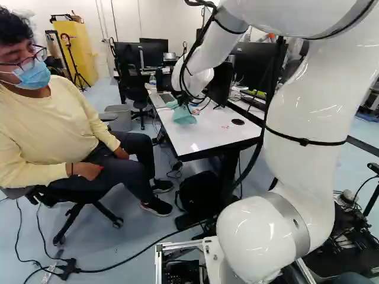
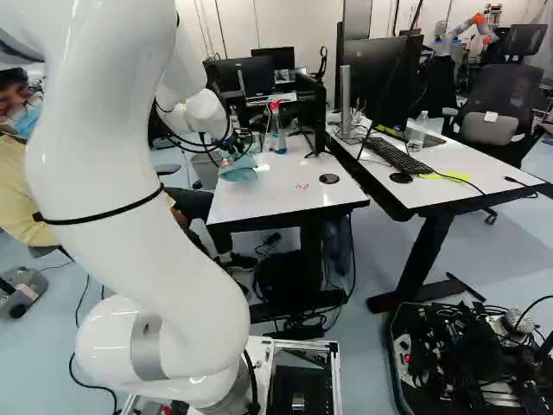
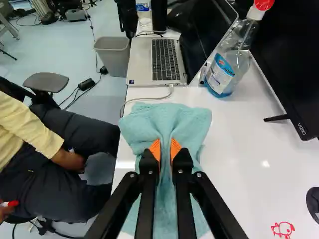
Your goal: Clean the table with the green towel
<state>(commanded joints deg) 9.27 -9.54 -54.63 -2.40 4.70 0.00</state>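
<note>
The gripper (image 3: 165,149), nearly closed, is pinching the green towel (image 3: 187,119), seemingly for wiping; the red doodle (image 3: 283,229) is needing a sweep next.

Arm (image 1: 314,106), one, white: rises from its lowest joint, reaches ahead. Wrist (image 2: 206,114), one: hangs low. Gripper (image 2: 231,159), one, black: points downward. Fingers, two: stand nearly together, orange pads (image 3: 155,148) facing, in a firm pinch.
</note>
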